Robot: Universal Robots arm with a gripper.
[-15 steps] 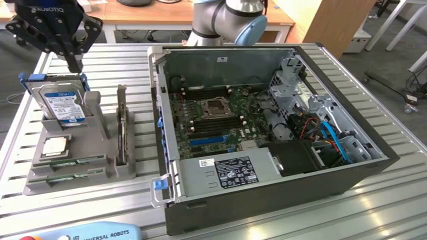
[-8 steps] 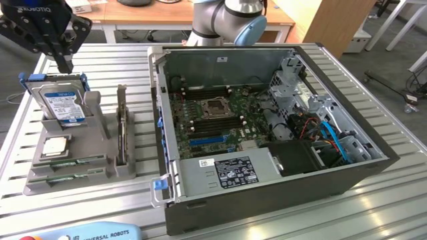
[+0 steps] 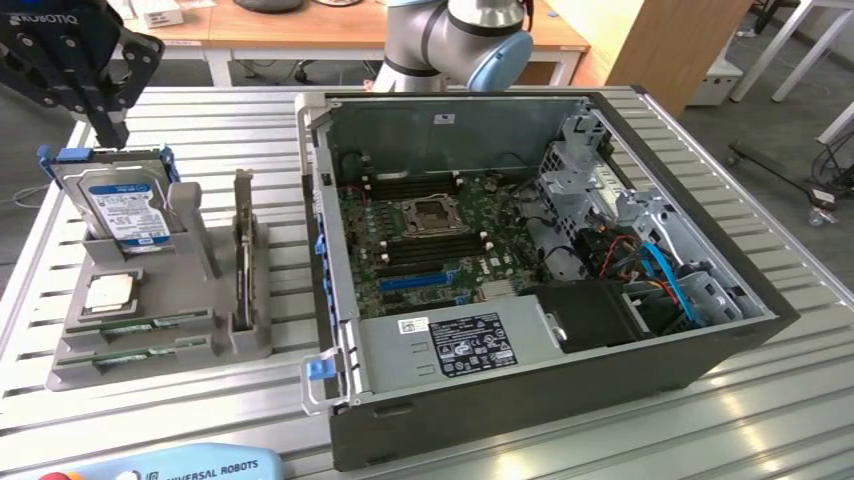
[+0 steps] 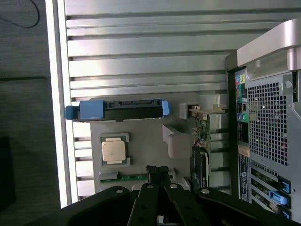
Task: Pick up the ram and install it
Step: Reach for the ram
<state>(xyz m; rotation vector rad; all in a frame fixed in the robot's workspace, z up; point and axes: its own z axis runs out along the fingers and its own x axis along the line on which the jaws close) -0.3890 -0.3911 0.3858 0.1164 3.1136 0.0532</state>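
Ram (image 3: 150,323) (image 4: 131,177): is lying in a front slot of the gray holder (image 3: 80,372), just beside the processor (image 3: 110,290).
Long axis: is running toward the exterior view's left and right, parallel to the hard drive (image 3: 127,205).
Second stick (image 3: 140,350): is sitting parallel, just beside the ram.
Gripper (image 3: 114,135) (image 4: 158,172): is hovering over the holder, fingers pressed together, gripping nothing.
Computer case (image 3: 534,380): is lying open, apart from the holder.

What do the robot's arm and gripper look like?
The arm is a thick silver-grey tube with rounded joints and a light blue cap. The gripper is matte black, built of angular linked bars with round pivot pins, and carries white Robotiq lettering on its body.
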